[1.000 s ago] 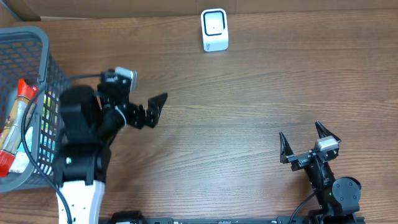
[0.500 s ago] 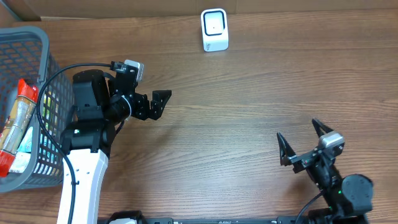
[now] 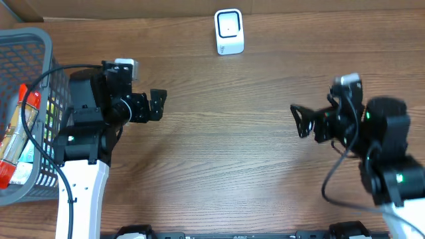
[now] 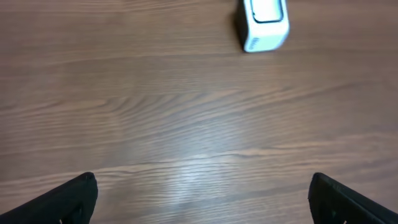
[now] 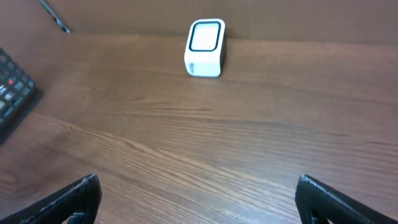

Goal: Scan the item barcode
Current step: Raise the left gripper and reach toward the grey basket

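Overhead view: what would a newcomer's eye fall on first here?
Probably the black left hand and right hand, both open and empty, pointing toward each other above the wooden table. Next come the small white scanner at the far edge and the grey basket at the left, which holds colourful packets.

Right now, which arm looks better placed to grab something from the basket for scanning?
Left. The left tool, open and empty, is much nearer the basket holding the packaged items; the right tool, also open and empty, is on the far side of the table.
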`<state>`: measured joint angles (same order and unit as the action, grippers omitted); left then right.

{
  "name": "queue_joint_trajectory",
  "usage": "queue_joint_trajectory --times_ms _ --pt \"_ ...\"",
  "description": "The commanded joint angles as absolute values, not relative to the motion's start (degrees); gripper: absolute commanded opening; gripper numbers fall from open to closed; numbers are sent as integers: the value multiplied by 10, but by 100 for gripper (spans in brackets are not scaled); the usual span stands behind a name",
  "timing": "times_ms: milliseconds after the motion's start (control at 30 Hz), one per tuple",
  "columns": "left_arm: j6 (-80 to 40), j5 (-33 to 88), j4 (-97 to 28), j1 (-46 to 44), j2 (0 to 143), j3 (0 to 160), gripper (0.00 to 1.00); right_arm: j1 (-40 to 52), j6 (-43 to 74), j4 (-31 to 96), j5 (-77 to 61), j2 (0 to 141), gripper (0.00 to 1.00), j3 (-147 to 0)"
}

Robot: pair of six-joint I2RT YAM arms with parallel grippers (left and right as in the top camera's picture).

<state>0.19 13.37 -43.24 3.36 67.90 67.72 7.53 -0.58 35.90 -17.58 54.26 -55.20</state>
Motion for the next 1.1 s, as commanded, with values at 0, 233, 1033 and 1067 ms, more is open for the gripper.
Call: queue_joint_trajectory --times_ms 0,233,1033,1067 --pt "-27 89 -444 32 676 718 100 74 -1 355 -192 594 100 -583" --pt "-13 54 -513 61 676 836 99 74 15 304 -327 641 100 -583" --pt "45 60 -465 465 903 950 100 74 -3 322 -294 653 100 -582" --pt "56 62 -465 466 917 950 100 74 -3 322 -294 653 100 -582"
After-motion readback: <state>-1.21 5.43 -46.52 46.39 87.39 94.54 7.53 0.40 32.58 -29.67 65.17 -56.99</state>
